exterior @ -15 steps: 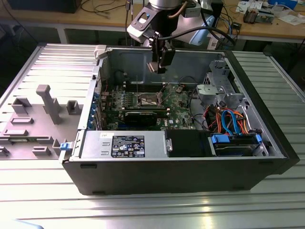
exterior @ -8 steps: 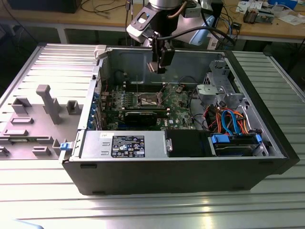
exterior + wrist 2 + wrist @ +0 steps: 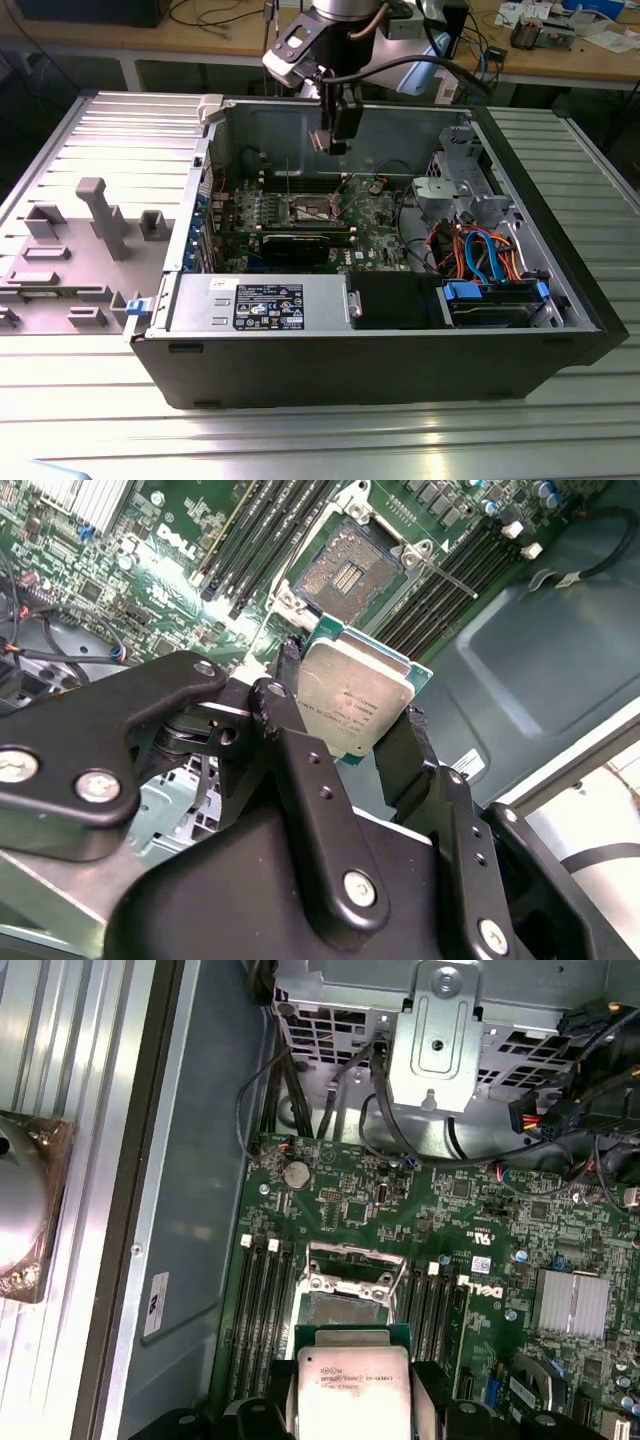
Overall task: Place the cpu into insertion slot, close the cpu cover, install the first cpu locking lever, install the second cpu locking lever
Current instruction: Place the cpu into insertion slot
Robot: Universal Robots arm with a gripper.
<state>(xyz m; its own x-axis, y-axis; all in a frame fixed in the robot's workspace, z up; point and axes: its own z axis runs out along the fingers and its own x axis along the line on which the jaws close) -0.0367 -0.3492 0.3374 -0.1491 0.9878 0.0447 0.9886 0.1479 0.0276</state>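
Observation:
The cpu [image 3: 355, 700], a flat square chip with a silvery top and green edge, is clamped between my black fingers [image 3: 290, 675]. My gripper [image 3: 352, 708] is shut on it and hangs above the motherboard inside the open computer case [image 3: 360, 370]. The insertion slot [image 3: 345, 575] lies open beneath and a little ahead of the chip, its dark contact field showing. In the first wrist view the cpu [image 3: 350, 1385] sits just short of the insertion slot [image 3: 345, 1310]. The cpu cover [image 3: 345, 1265] stands raised at the slot's far side. In the exterior view my gripper [image 3: 333, 143] hovers over the board.
Long black memory slots [image 3: 260, 545] flank the socket on both sides. A labelled power supply box [image 3: 270, 300] lines the case's near wall. A metal drive cage [image 3: 460, 180], coloured cables [image 3: 480, 250] and a blue caddy [image 3: 495, 300] fill the exterior view's right. Grey fixtures [image 3: 100, 215] stand outside.

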